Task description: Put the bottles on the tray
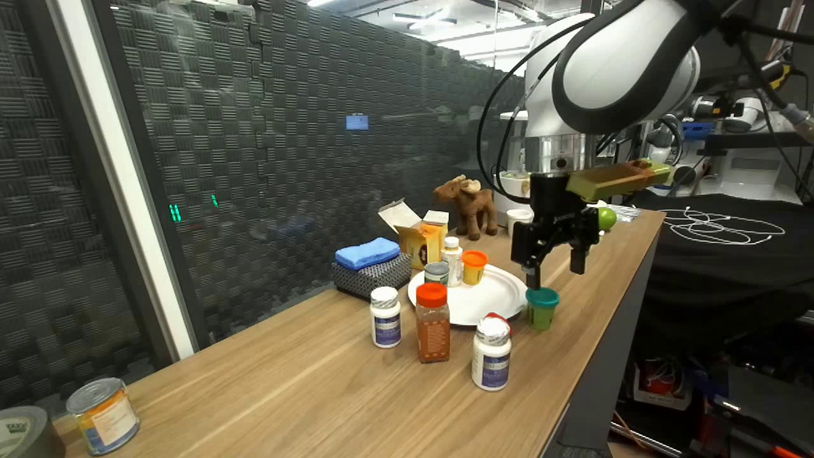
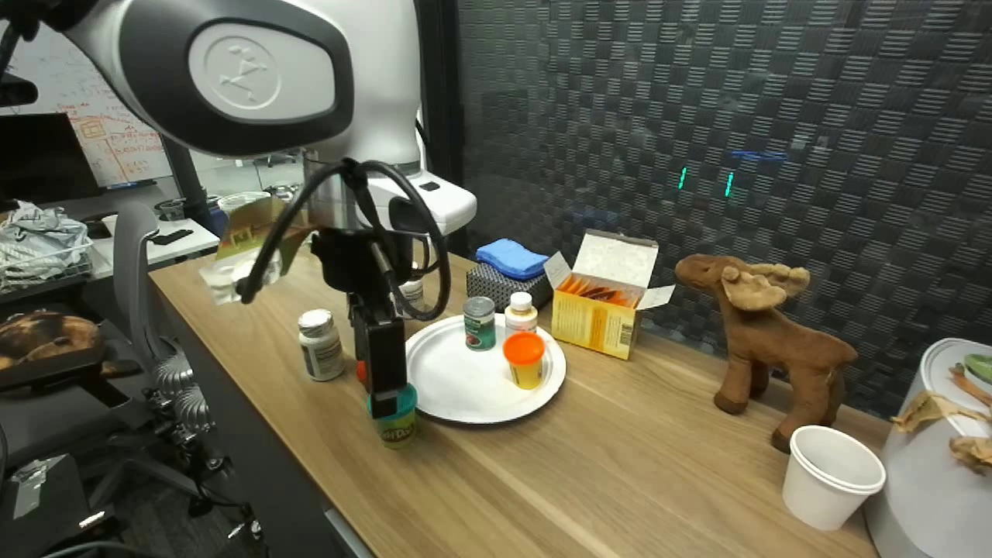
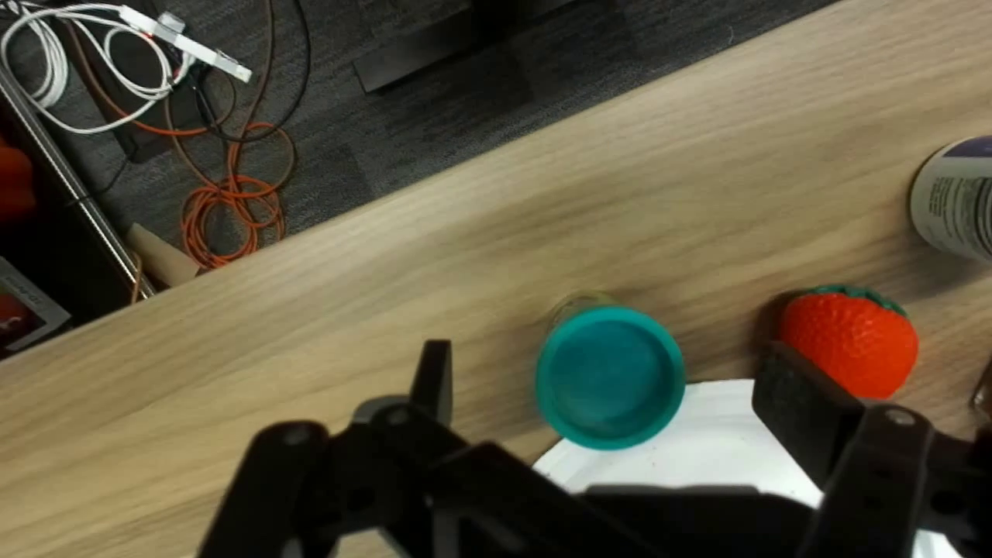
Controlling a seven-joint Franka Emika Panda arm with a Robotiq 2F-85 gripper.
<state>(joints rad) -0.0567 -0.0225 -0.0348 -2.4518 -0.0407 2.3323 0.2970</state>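
My gripper (image 1: 555, 270) is open and empty, just above the teal-lidded tub (image 1: 542, 312). In the wrist view that tub (image 3: 610, 378) sits between the spread fingers (image 3: 612, 387). It stands on the table beside the white plate (image 1: 474, 312), the only tray-like thing in view. On the plate stand a white bottle (image 2: 521, 311), a small green can (image 2: 480, 325) and an orange-lidded tub (image 2: 525, 363). Off the plate stand two white bottles with purple labels (image 1: 386, 321) (image 1: 491, 356) and a red-lidded spice bottle (image 1: 433, 331).
A toy strawberry (image 3: 852, 341) lies near the right finger by the plate. Behind the plate are a blue cloth (image 2: 511, 258) on a dark box, an open yellow box (image 2: 595, 318) and a toy moose (image 2: 767, 341). A can (image 1: 103, 416) and white cups (image 2: 831, 480) stand farther off.
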